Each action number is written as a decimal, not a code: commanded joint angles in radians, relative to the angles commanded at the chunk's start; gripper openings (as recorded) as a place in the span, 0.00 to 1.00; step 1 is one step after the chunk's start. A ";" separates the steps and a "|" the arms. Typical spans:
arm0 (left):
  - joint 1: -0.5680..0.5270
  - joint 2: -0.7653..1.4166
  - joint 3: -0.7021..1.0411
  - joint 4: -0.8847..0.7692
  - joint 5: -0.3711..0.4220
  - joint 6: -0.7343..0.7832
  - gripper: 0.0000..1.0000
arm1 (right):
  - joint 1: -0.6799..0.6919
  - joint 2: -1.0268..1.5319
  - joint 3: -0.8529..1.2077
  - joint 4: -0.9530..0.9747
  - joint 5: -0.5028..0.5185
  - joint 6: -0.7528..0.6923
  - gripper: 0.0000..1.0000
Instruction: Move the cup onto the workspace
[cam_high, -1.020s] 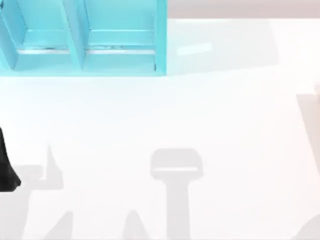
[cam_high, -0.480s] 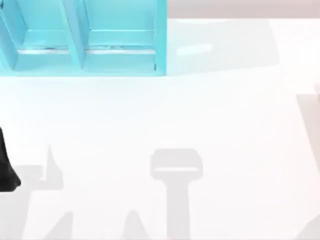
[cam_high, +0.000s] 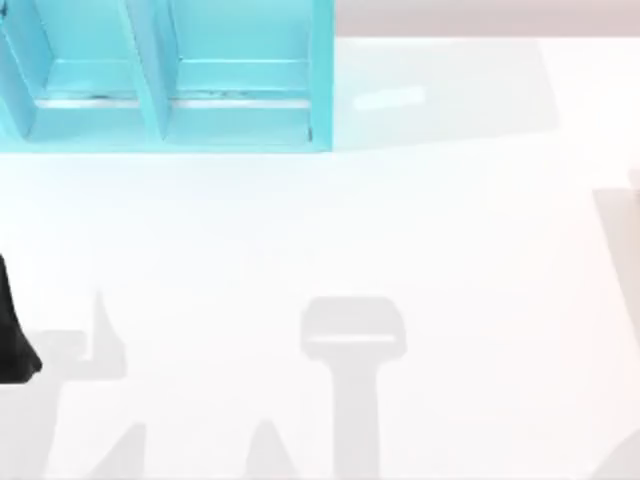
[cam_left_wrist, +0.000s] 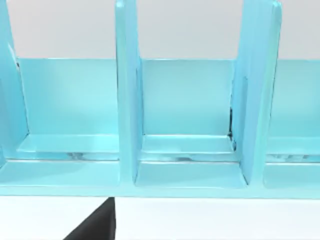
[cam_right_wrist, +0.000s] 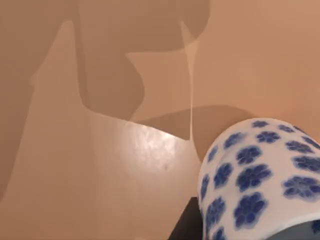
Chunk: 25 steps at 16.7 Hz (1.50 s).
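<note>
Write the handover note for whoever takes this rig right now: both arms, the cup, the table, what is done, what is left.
Left arm: parked at the table's left edge; its wrist camera faces the teal shelf.
Right arm: its wrist view shows the cup close up, with a dark part beside it; grip cannot be confirmed.
Workspace: the overhead view shows no cup on the white table.
Done: nothing confirmed.
Left: set the cup down on the table and release.
</note>
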 joint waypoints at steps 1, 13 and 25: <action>0.000 0.000 0.000 0.000 0.000 0.000 1.00 | 0.000 0.000 0.000 0.000 0.000 0.000 0.02; 0.000 0.000 0.000 0.000 0.000 0.000 1.00 | 0.028 -0.021 0.015 -0.040 0.000 0.037 0.00; 0.000 0.000 0.000 0.000 0.000 0.000 1.00 | 0.340 -0.263 0.150 -0.411 -0.001 0.337 0.00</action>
